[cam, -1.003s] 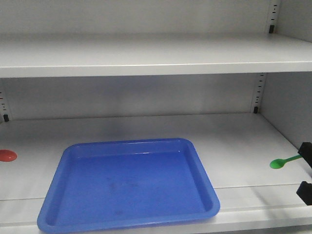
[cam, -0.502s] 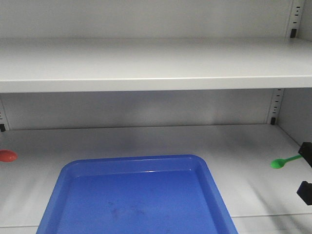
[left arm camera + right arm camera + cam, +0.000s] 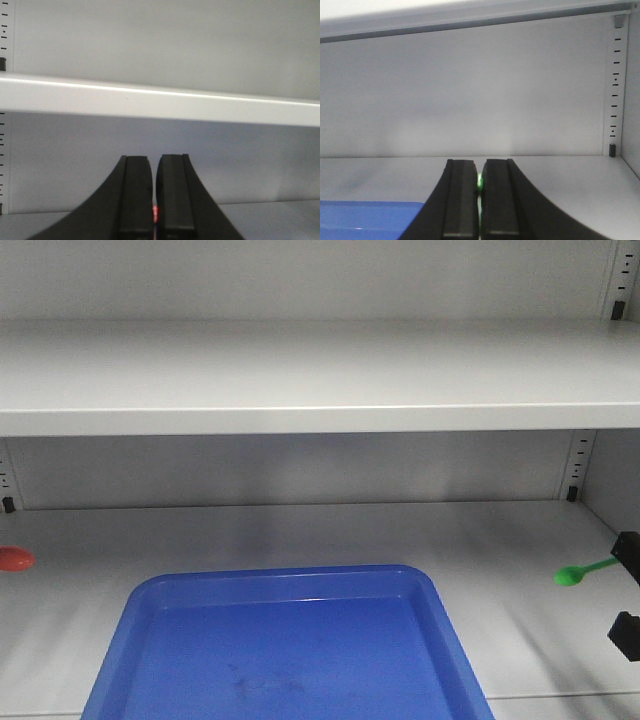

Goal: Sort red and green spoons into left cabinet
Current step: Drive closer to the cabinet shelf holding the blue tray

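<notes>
Between two flat shelves of the grey cabinet (image 3: pixel 300 375) lies one blue tray (image 3: pixel 290 650), nothing on it; one red spoon (image 3: pixel 15 559) shows at the far left edge, one green spoon (image 3: pixel 582 571) at the far right; left gripper (image 3: pixel 154 220) pinches red, right gripper (image 3: pixel 478 200) pinches green, jaws nearly together.

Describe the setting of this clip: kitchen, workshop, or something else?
Most likely a lab or storeroom mock-up, not a kitchen: the whole view is a light grey metal cabinet with flat shelves and slotted side rails, bare apart from a blue tray.
</notes>
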